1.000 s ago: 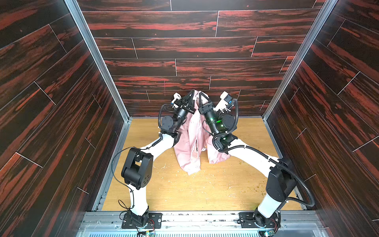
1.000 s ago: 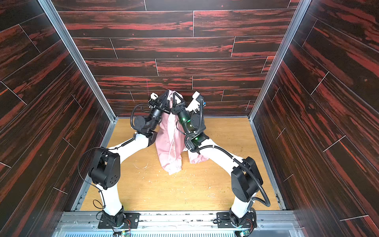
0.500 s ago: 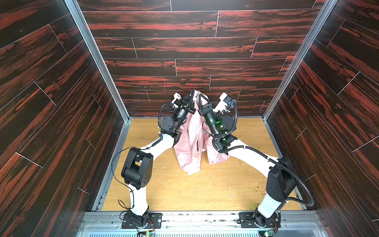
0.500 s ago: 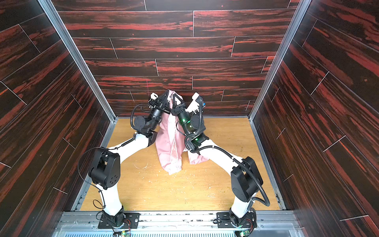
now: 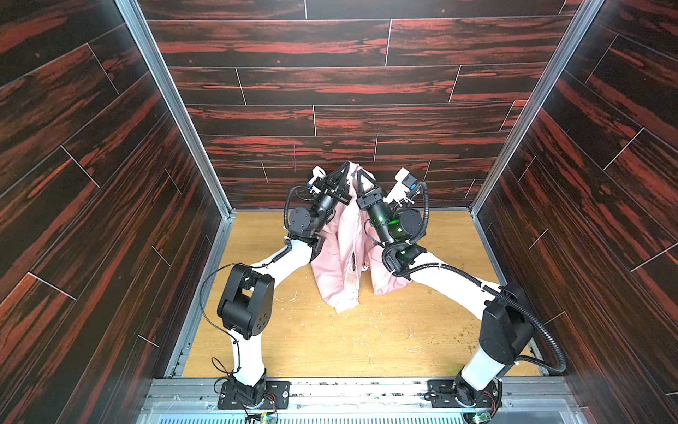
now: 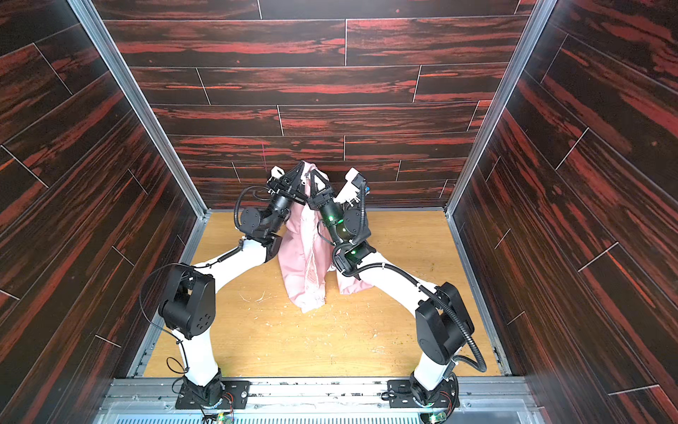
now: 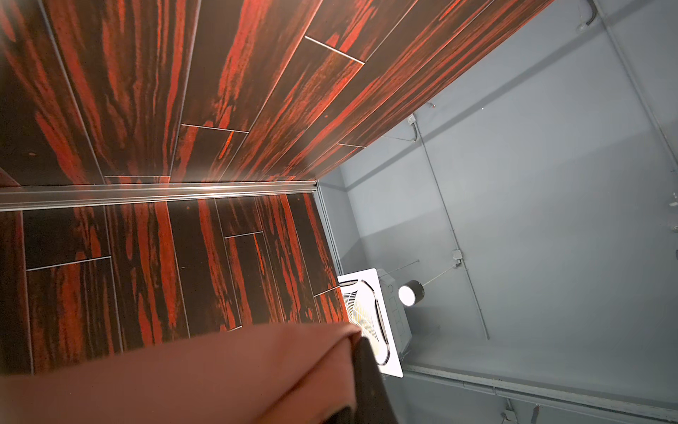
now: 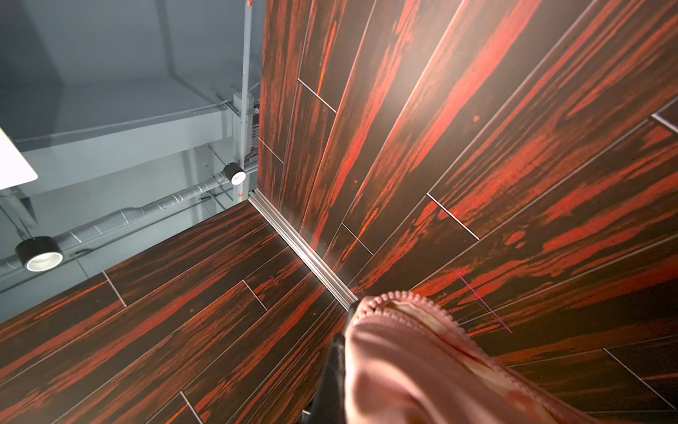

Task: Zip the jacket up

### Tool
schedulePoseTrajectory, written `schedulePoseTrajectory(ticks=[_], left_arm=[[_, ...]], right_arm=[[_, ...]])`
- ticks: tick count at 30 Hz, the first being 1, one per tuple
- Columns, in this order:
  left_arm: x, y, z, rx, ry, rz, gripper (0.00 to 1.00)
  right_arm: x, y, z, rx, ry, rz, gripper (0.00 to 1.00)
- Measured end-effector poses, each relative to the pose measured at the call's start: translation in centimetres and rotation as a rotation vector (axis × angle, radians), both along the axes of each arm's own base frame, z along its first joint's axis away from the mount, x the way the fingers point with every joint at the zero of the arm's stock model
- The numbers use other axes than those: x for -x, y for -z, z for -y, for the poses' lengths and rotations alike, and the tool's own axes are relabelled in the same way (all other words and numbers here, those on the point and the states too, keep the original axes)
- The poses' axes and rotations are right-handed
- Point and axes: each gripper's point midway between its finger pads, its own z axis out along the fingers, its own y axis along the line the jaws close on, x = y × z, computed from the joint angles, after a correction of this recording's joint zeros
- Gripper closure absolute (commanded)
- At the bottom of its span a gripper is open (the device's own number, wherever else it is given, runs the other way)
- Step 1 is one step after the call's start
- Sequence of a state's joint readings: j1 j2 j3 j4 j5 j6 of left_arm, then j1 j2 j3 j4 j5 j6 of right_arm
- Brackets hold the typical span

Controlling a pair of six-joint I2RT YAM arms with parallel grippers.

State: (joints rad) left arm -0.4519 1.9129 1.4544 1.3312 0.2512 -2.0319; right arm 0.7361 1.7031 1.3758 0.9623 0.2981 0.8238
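Gripping the jacket [image 5: 337, 264] aloft, left pincer [image 5: 345, 167] and right pincer [image 5: 360, 174] sit closed

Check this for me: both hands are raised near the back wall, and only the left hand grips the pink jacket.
One thing is wrong: both hands grip it. In a top view the left hand and the right hand are each shut on the jacket, raised near the back wall. The right wrist view shows its zipper edge pinched there.

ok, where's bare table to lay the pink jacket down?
Widest free patch: light wooden tabletop between the hem of the hanging pink thin-fabric jacket and the front metal rail. Smaller one: far right corner. Crowded: rear centre, where left gripper and right gripper pinch the jacket.
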Motion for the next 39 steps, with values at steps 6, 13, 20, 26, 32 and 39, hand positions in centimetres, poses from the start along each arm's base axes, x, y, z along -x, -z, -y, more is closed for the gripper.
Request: schedulePoseTrajectory(ticks=[6, 13, 20, 26, 32, 39], left_arm=[[0.0, 0.0, 0.1, -0.001, 0.002, 0.000, 1.00], [0.0, 0.1, 0.3, -0.007, 0.006, -0.005, 1.00], [0.1, 0.4, 0.8, -0.013, 0.015, -0.015, 1.00], [0.3, 0.5, 1.2, -0.021, 0.017, -0.015, 1.00], [0.2, 1.6, 1.8, -0.038, 0.024, -0.040, 1.00], [0.2, 1.9, 2.1, -0.044, 0.027, -0.041, 1.00]], right_arm=[[0.3, -0.3, -0.2, 0.012, -0.011, 0.021, 1.00], [0.4, -0.1, -0.2, 0.013, -0.016, 0.025, 1.00], [0.4, -0.1, 0.1, -0.004, -0.039, 0.031, 1.00], [0.5, -0.3, 0.1, -0.016, -0.059, 0.035, 1.00], [0.6, 0.0, -0.5, 0.009, -0.082, 0.035, 1.00], [0.8, 0.6, -0.1, 0.034, -0.068, 0.018, 1.00]])
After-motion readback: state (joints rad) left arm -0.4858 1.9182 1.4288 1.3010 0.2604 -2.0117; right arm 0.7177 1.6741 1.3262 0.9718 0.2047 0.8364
